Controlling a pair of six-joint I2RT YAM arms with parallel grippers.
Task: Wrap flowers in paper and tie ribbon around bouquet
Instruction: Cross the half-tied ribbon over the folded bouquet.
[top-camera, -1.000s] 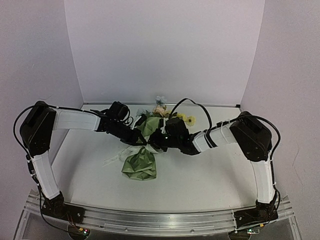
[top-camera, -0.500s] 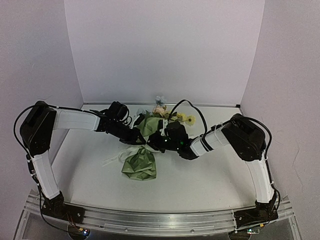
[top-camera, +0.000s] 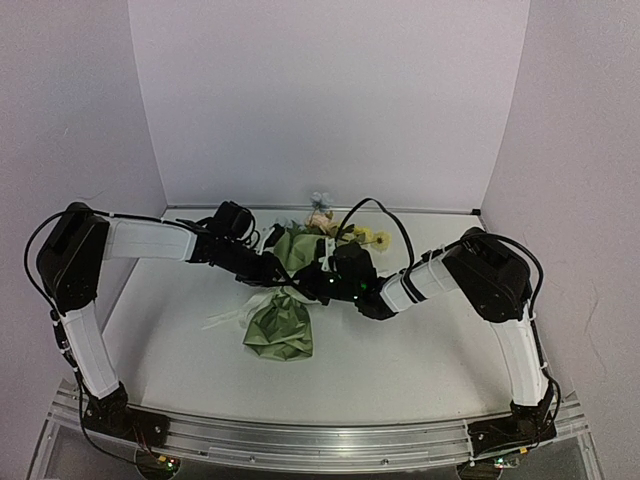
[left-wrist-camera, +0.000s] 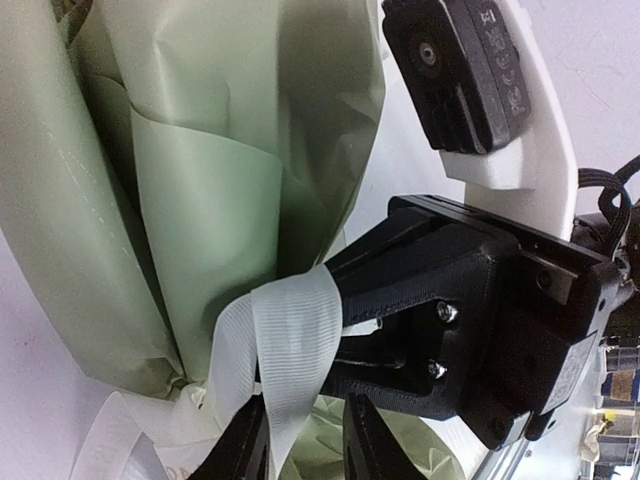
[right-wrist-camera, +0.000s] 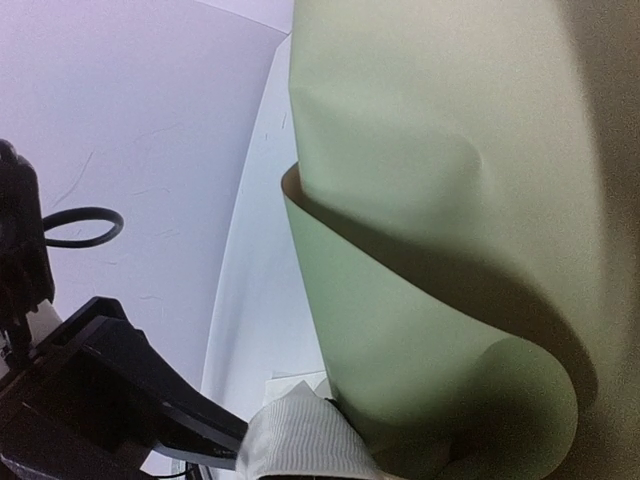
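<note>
We see a white table (top-camera: 420, 350) across the middle, a pale wall (top-camera: 330, 100) above, a metal rail (top-camera: 320, 438) along the bottom.

L arm (top-camera: 150, 240) & R arm (top-camera: 425, 278) flank bouquet (top-camera: 281, 328); table (top-camera: 430, 350) near side open.

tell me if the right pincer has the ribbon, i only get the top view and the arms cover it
Observer: Yes. In the left wrist view the right pincer is shut on the ribbon, right beside the paper.
Operator: and the left pincer
Observer: The left pincer is open, and the ribbon hangs down between its fingers.
</note>
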